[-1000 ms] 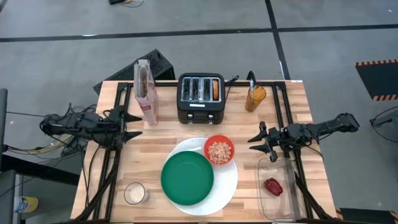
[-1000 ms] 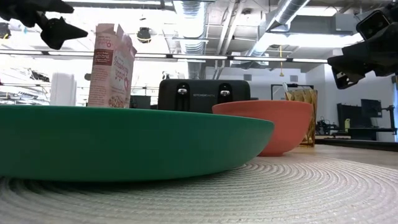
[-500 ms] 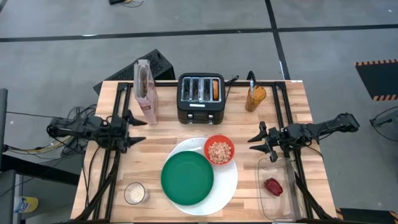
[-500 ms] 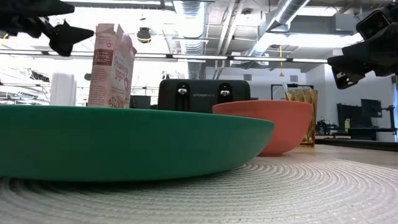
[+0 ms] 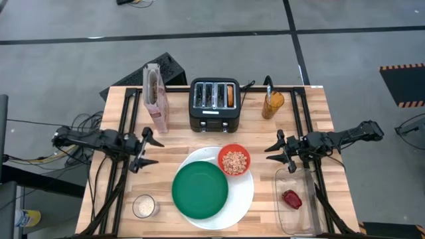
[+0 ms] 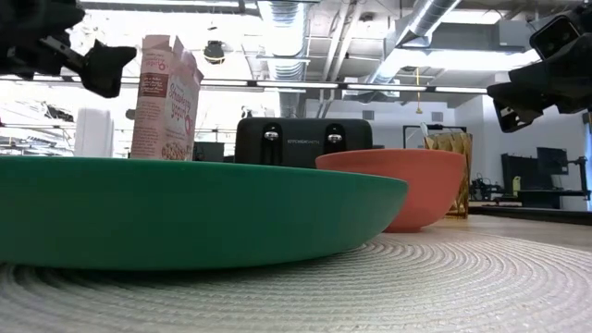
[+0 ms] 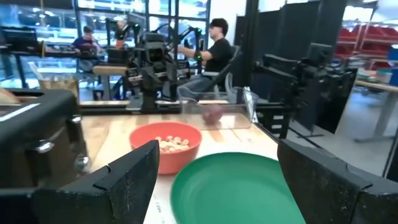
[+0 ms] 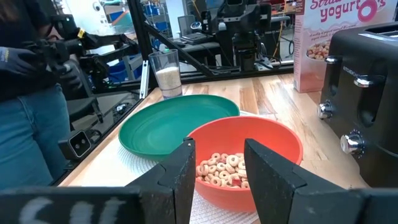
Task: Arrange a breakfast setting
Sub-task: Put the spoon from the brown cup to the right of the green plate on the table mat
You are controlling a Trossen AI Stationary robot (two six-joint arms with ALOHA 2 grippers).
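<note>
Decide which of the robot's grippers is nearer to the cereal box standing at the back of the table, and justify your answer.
Left. The left gripper hovers open just in front of the cereal box, on that box's side of the table. The right gripper is across the table, past the toaster, above the clear tub.

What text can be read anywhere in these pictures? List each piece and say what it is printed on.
"yogurt", under a cut-off word starting "Stra": on the cereal box, right wrist view.
Pink lettering on the same box in the low view: too blurred to read.
White brand line on the black toaster front: too small to read.
Nothing readable on the red bowl, green plate or glass.
</note>
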